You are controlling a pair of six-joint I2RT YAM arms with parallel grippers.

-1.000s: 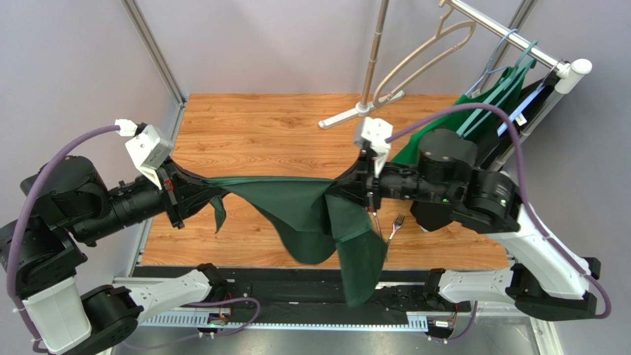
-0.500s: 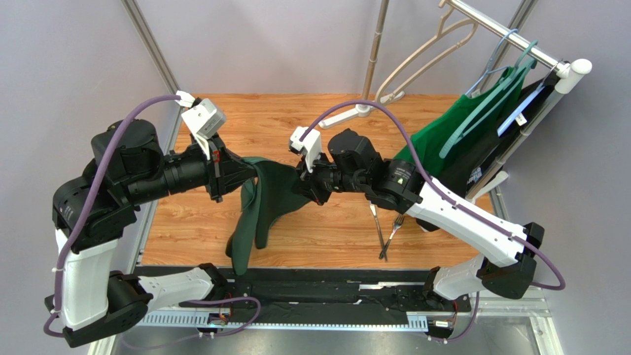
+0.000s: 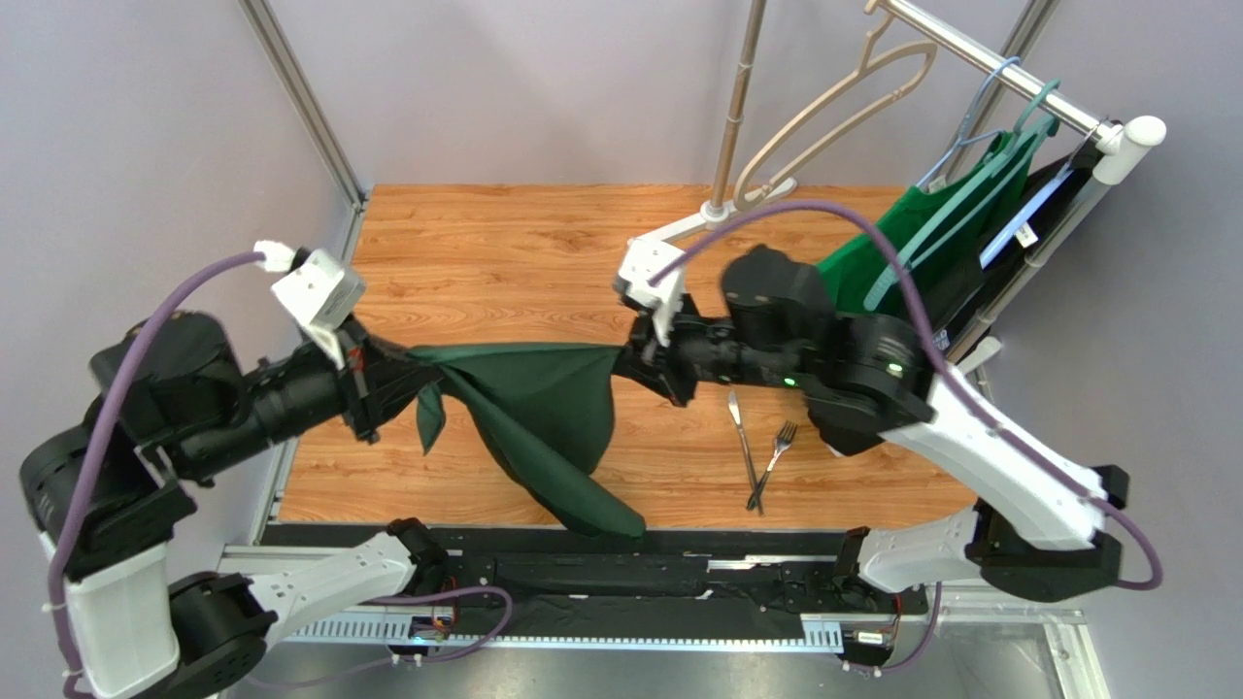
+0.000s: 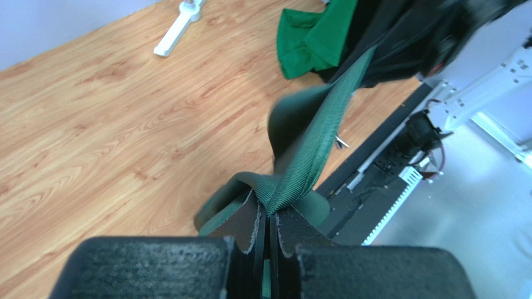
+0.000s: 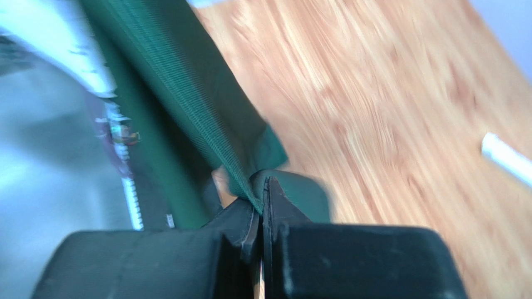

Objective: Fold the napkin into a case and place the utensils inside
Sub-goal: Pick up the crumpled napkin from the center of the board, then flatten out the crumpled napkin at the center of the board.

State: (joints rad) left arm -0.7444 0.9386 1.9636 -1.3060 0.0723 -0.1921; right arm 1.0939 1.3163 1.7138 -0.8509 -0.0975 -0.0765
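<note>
I have the soft dark forest-green cloth napkin (image 3: 543, 411) off the wooden table (image 3: 496, 262), strung between both arms. The left end effector (image 4: 268, 219) is clenched on one stretch of hem and the right end effector (image 5: 263, 202) on another. The top edge is taut and the rest sags in a twisted fold towards the near edge of the table.

My worry is the grip. Both wrist views show only a thin bite of hem, so pulling the arms further apart could strip it from one side. The cloth is also bunched rather than spread, so set down like this it would probably land creased, or with its tail over the near edge. The slim silver metal utensils (image 3: 757, 449) lie on the table just right of the hanging cloth, below the right arm. A low swing could sweep them.

Count: one napkin, two utensils (a fork (image 3: 776, 449) and one plainer piece), and two end effectors, both gripping.
</note>
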